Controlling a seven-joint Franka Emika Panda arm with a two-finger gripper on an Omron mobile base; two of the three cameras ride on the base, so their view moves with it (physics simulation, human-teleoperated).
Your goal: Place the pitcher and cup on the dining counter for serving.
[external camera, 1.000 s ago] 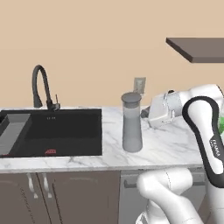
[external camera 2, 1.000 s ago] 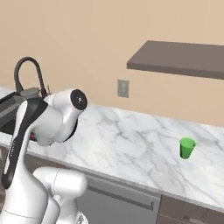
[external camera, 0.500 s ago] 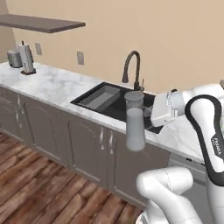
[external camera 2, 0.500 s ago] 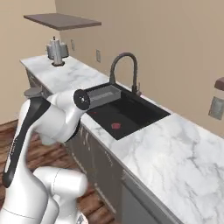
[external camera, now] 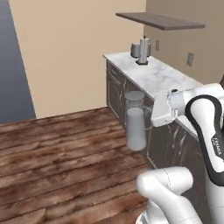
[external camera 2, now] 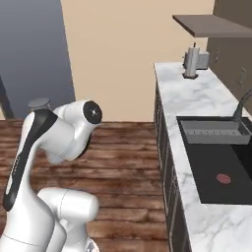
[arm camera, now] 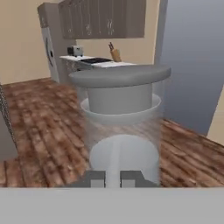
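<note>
Floor of brown wood planks [external camera: 57, 153] spreads beneath and ahead of the gripper, which hangs well above it. Kitchen worktop [external camera: 162, 78] of white marble runs over dark cabinets [external camera: 114, 89] behind and beside the gripper, on the arm's side of it; the same worktop [external camera 2: 197, 108] appears in the right base view, carrying a black sink [external camera 2: 219, 167] with a small red item on its bottom. Tan wall [external camera: 74, 48] closes the room beyond the gripper, and a brown wall shelf [external camera: 159, 19] projects well above it.

Gripper [external camera: 153, 120], at the end of the white arm, is closed almost fully on the pitcher [external camera: 135, 120], which it holds upright, clear of the floor and well away from the cabinet fronts. The pitcher is a tall, grey, translucent cylinder with a darker round lid, widening slightly toward the base. In the hand view the pitcher [arm camera: 120, 118] stands directly in front of the two dark fingertips [arm camera: 94, 178], its lid uppermost; the exact contact of the pads with its wall cannot be made out there. In the right base view only its lid [external camera 2: 38, 103] clears the arm.

Small grey appliance [external camera: 141, 51] stands at the far end of the worktop, well apart from the gripper.
</note>
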